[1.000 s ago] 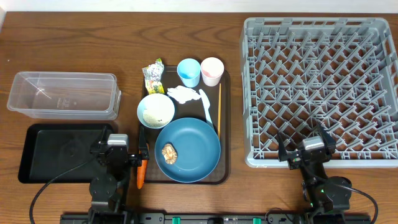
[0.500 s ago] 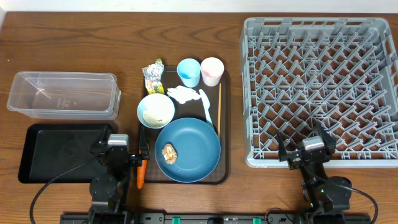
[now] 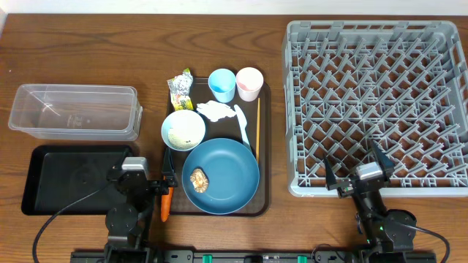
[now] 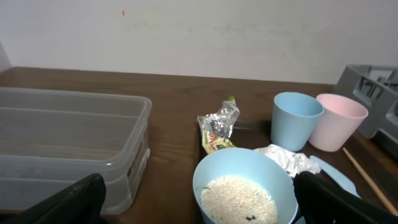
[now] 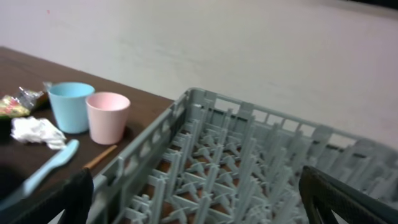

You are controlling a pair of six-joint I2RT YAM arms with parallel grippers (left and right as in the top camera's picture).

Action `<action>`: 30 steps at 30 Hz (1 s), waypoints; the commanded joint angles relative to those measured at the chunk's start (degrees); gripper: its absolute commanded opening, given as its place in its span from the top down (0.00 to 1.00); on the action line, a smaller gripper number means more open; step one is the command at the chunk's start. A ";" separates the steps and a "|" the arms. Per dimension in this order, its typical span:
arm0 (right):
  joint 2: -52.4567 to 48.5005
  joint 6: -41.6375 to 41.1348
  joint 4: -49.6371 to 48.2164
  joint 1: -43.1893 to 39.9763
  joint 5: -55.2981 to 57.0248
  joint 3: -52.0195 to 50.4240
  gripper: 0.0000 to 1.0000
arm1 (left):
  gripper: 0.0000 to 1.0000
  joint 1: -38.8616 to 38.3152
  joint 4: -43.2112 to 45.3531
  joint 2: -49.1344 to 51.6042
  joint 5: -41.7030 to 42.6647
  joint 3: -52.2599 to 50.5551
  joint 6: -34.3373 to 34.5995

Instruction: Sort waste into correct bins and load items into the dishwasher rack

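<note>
Overhead, rack: large square grey plastic dishwasher rack (image 3: 289,109) fills the right side of the tabletop, nothing loaded. It's on the right arm's side, so I'd guess dishes head that way.
Overhead, bins: clear plastic rectangular tub (image 3: 22,109) at the left edge, shallow black rectangular tray (image 3: 73,179) by the near-left corner. Both are bare and handy for the left arm.
Overhead, middle: dark brown serving tray (image 3: 264,153) carries the large blue plate (image 3: 230,172) with a brown food morsel (image 3: 198,180), small light blue bowl (image 3: 165,131) of white rice (image 3: 183,131), light blue cup (image 3: 221,84), pink cup (image 3: 249,82), crumpled white tissue (image 3: 214,111), pale blue spoon (image 3: 242,123), thin wooden chopsticks (image 3: 258,124). Crumpled silver and yellow-green wrapper (image 3: 179,89) overhangs its rim toward the far edge. Small orange carrot (image 3: 166,204) lies on the tabletop just beside the tray.
Overhead, arms: left gripper (image 3: 140,175) and right gripper (image 3: 356,169) sit at the near edge, nothing held.
Left wrist: jaws spread wide, rice bowl dead ahead between them, likely an easy first grab.
Right wrist: jaws wide too, looking over the rack wall.
</note>
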State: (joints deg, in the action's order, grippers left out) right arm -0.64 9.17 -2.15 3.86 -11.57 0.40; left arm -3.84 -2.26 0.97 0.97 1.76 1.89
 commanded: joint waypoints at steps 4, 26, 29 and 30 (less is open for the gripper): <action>0.13 -13.16 -0.81 -1.42 -1.33 2.29 0.01 | 0.02 0.28 3.48 0.11 0.37 -0.81 4.50; -63.06 -7.98 44.04 -1.42 -14.19 73.85 0.01 | 0.02 0.28 -42.64 45.97 4.90 63.12 5.75; -67.49 -10.01 44.59 -1.44 -15.47 76.52 0.01 | 0.02 0.26 -51.43 54.05 6.56 71.38 5.73; -68.87 -11.21 43.32 -1.42 -15.43 76.54 0.01 | 0.02 0.24 -53.55 56.50 6.82 73.22 5.73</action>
State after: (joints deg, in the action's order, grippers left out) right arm -66.54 0.27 42.09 2.81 -23.99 74.98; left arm -3.84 -52.42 51.96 5.89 69.80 7.51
